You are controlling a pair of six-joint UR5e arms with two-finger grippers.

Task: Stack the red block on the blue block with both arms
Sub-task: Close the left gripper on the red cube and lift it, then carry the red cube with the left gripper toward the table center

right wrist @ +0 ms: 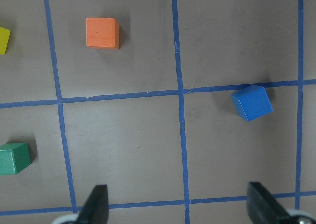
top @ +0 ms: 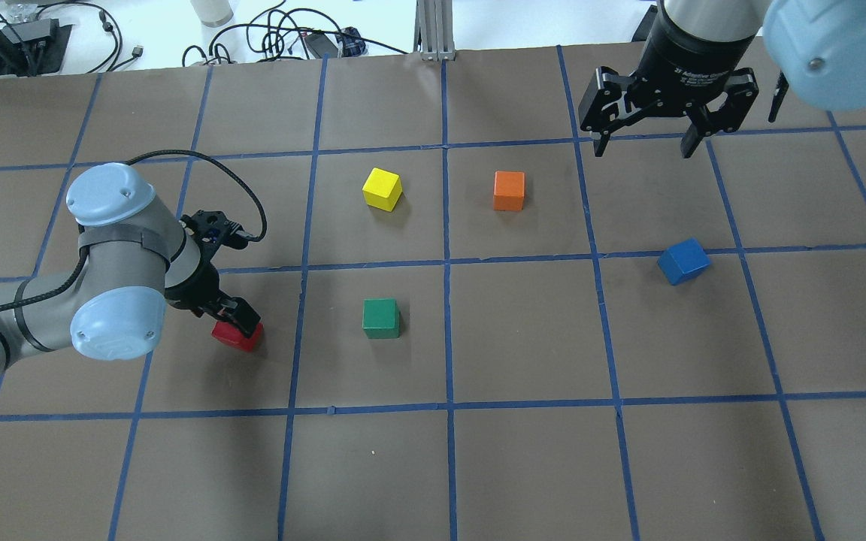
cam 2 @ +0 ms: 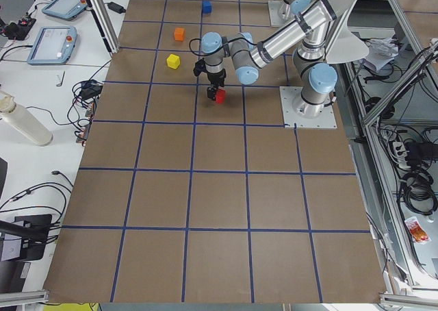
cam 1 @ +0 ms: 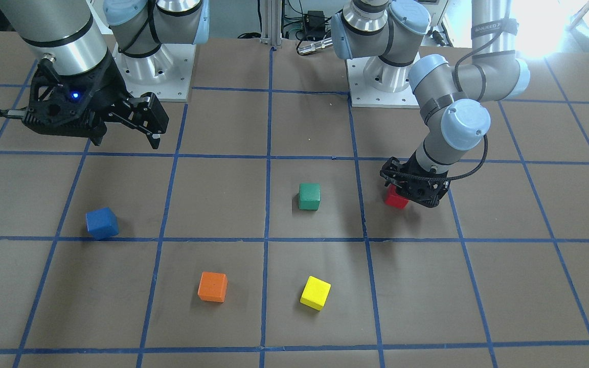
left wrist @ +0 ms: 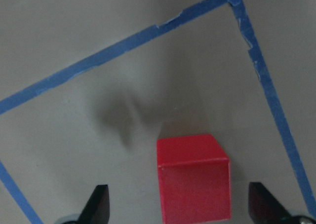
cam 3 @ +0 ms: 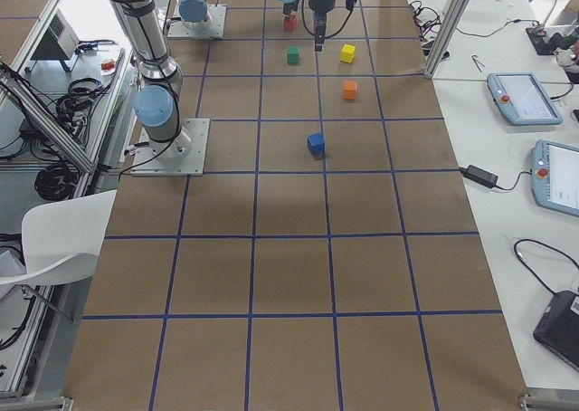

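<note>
Taped table (top: 523, 451), one red block (top: 241, 338), one blue block (top: 682, 261), one green cube (top: 381, 318), one orange cube (top: 509, 190), one yellow cube (top: 383, 188), left gripper (top: 231, 315) spread wide astride the red block, partly hiding it from above, right gripper (top: 645, 143) wide, raised, blue block well apart from red.

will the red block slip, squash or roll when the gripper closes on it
The red block looks rigid, with flat matte faces, so it probably won't squash, slip or roll. It sits off-centre in the open left gripper, so it may slide sideways before both fingers touch.
</note>
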